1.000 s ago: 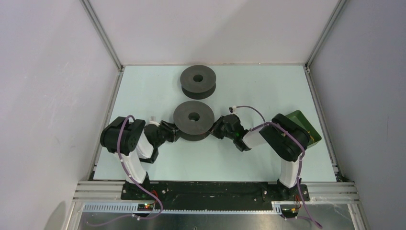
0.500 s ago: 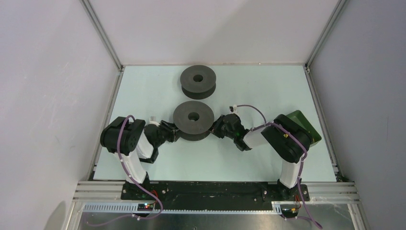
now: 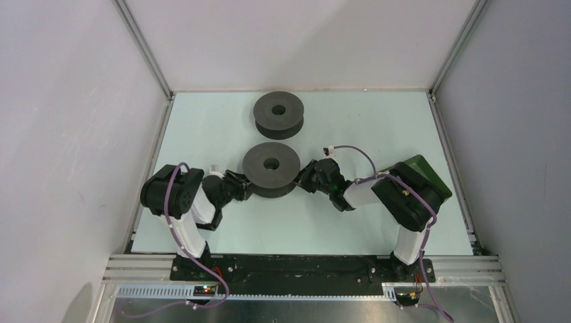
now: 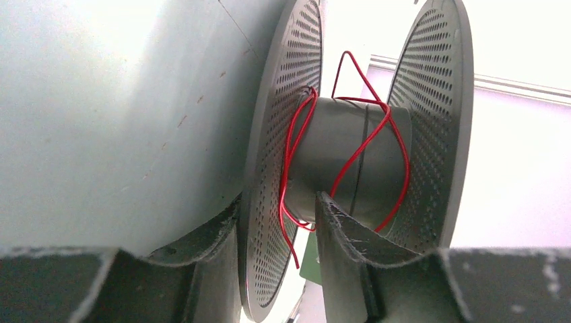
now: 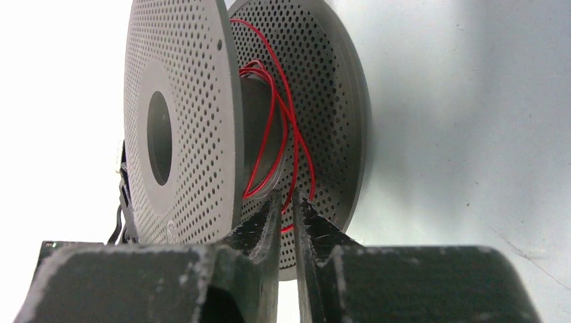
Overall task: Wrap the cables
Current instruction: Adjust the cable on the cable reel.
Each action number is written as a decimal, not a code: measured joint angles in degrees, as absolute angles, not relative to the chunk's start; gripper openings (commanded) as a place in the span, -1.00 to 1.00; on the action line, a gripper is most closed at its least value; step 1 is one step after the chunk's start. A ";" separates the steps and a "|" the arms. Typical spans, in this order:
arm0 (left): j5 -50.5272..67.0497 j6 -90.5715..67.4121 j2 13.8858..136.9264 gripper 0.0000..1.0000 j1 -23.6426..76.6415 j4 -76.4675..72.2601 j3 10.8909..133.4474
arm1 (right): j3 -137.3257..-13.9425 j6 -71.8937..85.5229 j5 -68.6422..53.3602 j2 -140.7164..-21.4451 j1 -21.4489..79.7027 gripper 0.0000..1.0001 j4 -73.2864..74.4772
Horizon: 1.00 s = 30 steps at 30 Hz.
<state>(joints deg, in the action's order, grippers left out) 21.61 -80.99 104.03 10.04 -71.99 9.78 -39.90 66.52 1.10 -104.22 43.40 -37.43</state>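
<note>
Table (image 3: 222,128), pale, walled in on three sides. Two arms at the near edge, the left arm (image 3: 176,198) and the right arm (image 3: 404,202), both bent in toward the middle. Green bin (image 3: 431,176) at the right edge, partly hidden behind the right arm.

Two dark grey spools lie flat with the hole up. The far spool (image 3: 279,113) sits alone toward the back. The near spool (image 3: 272,168) is just in front of it, between the two claws.

Left claw (image 3: 246,188) is at the near spool's left side. In the wrist view the left claw (image 4: 277,202) is parted, with one finger on each side of the lower perforated flange. A gap shows between the flange and the inner finger, so there is no clear clamp.

Right claw (image 3: 304,180) is at the spool's right side. In the wrist view the right claw (image 5: 288,200) is a narrow slit apart, tips reaching in between the two flanges. A red strand runs through the slit and is not visibly pinched.

Red cable (image 4: 289,151) is on the near spool, wound loosely round the hub between the flanges. There are a few slack turns, and one loop stands off the hub. A loose end hangs by the left claw's fingers. From the right wrist the cable (image 5: 275,128) shows the same loose loops. It is too thin to see in the top view.
</note>
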 measured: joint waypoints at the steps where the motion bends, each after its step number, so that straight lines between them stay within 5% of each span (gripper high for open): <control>1: 21.61 -80.99 103.96 -0.13 9.98 -71.99 9.74 | -39.90 66.37 1.13 -104.01 43.40 -0.70 -37.30; 30: 20.95 -81.03 100.09 0.05 8.47 -71.75 5.17 | -39.88 64.71 1.52 -101.93 43.05 -0.72 -34.70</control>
